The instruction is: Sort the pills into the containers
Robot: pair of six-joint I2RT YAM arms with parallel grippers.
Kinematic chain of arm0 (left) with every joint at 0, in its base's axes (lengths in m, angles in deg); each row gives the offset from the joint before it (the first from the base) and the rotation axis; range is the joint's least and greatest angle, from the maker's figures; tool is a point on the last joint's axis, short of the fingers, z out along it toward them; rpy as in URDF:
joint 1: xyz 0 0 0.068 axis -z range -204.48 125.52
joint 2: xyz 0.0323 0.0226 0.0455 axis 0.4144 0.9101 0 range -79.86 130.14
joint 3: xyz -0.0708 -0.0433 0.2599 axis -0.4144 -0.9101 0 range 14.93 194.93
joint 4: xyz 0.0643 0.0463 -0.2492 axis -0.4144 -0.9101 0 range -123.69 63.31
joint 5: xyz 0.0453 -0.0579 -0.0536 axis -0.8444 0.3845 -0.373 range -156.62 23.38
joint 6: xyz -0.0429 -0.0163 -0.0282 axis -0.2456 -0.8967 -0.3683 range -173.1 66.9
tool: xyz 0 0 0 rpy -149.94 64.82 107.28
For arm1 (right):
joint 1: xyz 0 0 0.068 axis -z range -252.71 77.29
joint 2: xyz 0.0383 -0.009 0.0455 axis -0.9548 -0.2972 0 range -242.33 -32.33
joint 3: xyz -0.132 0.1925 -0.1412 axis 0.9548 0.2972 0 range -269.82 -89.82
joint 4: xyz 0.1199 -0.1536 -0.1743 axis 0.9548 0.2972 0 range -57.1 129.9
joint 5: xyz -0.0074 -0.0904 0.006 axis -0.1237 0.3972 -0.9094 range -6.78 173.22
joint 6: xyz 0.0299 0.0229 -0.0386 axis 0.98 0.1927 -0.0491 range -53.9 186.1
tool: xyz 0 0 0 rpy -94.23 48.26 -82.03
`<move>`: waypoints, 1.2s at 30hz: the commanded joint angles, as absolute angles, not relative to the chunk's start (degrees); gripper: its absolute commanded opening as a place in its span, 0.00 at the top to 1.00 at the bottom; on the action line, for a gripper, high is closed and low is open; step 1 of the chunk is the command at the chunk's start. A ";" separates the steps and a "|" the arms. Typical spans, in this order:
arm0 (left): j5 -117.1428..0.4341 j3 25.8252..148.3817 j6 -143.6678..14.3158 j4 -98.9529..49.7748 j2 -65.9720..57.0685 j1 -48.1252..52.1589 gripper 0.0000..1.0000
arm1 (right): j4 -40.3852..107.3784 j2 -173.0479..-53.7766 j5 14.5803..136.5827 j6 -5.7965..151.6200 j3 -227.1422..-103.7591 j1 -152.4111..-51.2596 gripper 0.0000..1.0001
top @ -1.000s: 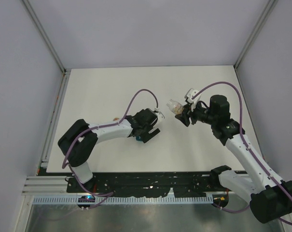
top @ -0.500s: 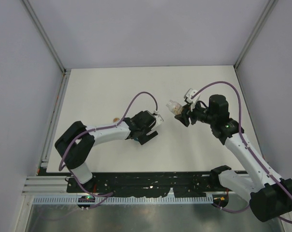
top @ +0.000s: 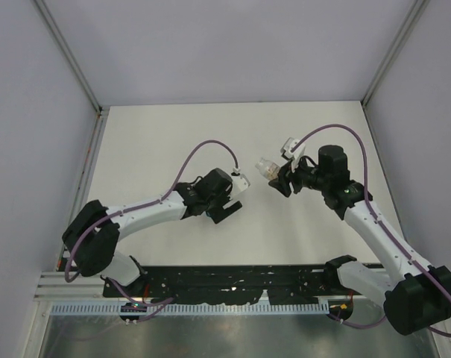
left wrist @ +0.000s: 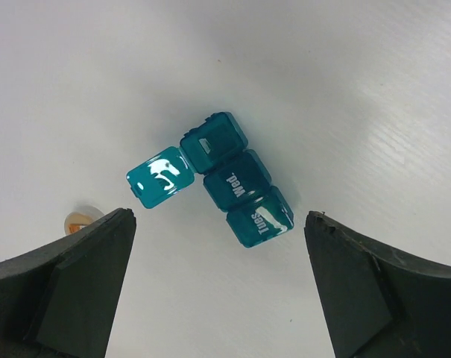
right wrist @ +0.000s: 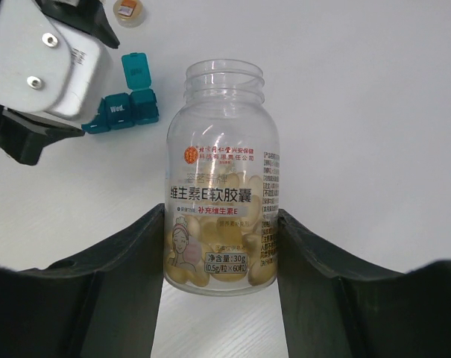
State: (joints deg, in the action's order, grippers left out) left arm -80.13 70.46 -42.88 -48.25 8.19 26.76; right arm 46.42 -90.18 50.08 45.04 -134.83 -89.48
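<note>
The right gripper [right wrist: 221, 246] is clamping the vial [right wrist: 221, 171] mid-counter; the left gripper [left wrist: 218, 220] is hanging wide over the containers [left wrist: 240, 190]. I'd be tipping pills [right wrist: 210, 272] slowly into the open-lidded compartment [left wrist: 214, 142].

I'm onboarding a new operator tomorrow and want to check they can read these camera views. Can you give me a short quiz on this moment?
1. True or false: all three lids of the teal organizer are shut.
2. What does the right tool hold? A. nothing B. the uncapped clear bottle with the pills in its bottom C. the teal organizer
3. Fill in: the left tool, above the organizer, is ___ (open or shut).
Key: 1 false, one end lid is flipped open. 2 B. 3 open.
</note>
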 commanded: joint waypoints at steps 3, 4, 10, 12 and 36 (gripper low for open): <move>-72.60 68.29 -40.62 -49.37 -0.22 25.88 0.00 | 46.00 -92.53 49.73 43.42 -136.40 -91.51 0.94; -70.85 68.11 -40.88 -49.80 -1.19 25.27 0.00 | 46.17 -93.32 49.82 43.42 -136.40 -92.30 0.95; -61.18 67.14 -41.76 -52.44 -7.25 17.37 0.00 | 46.17 -97.28 52.19 42.46 -137.72 -96.43 0.94; -57.23 66.62 -42.11 -52.97 -9.01 13.85 0.00 | 46.26 -98.95 52.81 42.10 -138.59 -98.01 0.95; -40.78 63.71 -43.17 -53.41 -20.44 -3.65 0.00 | 63.04 -124.70 49.56 20.75 -158.72 -104.44 0.95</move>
State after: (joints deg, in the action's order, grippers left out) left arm -43.20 63.73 -42.53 -53.78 -19.26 -3.05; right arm 60.56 -123.29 51.78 26.11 -155.05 -104.02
